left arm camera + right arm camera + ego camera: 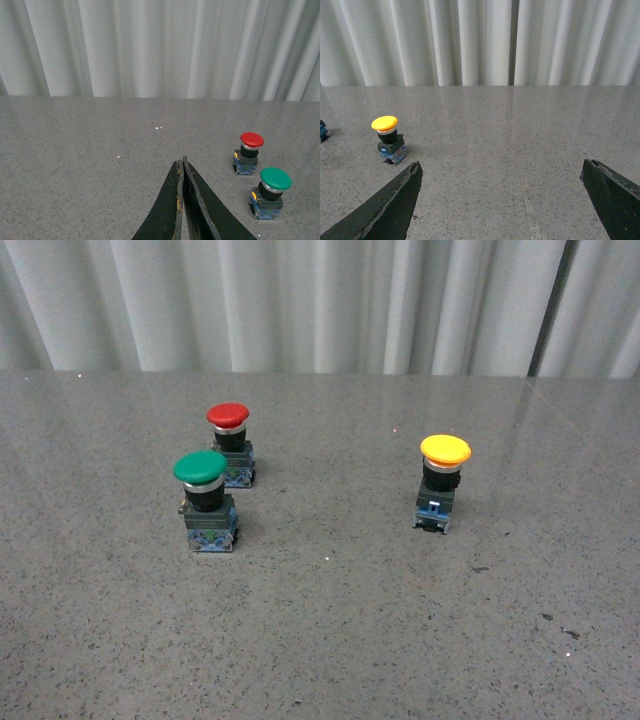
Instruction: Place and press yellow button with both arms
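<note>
The yellow button (444,480) stands upright on the grey table, right of centre in the front view, with a yellow cap, black body and blue base. The right wrist view shows the yellow button (388,140) beyond one finger of my right gripper (501,167), which is open wide with only bare table between its fingers. My left gripper (182,161) is shut, its two black fingers pressed together on nothing, hovering over the table well away from the buttons. Neither arm shows in the front view.
A green-capped button (205,500) and a red-capped button (231,443) stand close together on the left of the table (330,640); the left wrist view also shows the green button (271,192) and the red button (248,152). A pale pleated curtain (300,300) hangs behind the table.
</note>
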{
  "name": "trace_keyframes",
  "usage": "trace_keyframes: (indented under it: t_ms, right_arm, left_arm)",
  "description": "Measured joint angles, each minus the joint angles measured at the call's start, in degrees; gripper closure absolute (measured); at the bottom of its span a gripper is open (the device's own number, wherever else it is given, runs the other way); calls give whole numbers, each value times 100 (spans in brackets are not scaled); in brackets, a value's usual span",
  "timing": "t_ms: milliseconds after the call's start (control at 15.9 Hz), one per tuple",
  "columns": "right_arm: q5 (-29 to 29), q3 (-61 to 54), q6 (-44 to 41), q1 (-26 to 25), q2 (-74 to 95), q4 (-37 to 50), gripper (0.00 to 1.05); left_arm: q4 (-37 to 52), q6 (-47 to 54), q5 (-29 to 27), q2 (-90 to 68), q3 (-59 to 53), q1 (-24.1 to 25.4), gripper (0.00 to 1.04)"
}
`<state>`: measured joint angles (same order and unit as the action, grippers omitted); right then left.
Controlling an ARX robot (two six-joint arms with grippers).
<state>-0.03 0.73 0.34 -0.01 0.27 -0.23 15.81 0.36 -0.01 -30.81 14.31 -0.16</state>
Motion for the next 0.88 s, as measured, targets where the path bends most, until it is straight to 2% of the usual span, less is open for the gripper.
trace_keyframes:
  t_ms: [378, 882]
  right_arm:
    - [0, 0, 0, 0, 0, -2, 7]
    - [2, 0, 0, 0, 0, -2, 7]
  left_arm:
    - [24, -15, 0, 699, -680, 0, 103]
    - [-448, -15, 0, 1694, -1176, 0, 103]
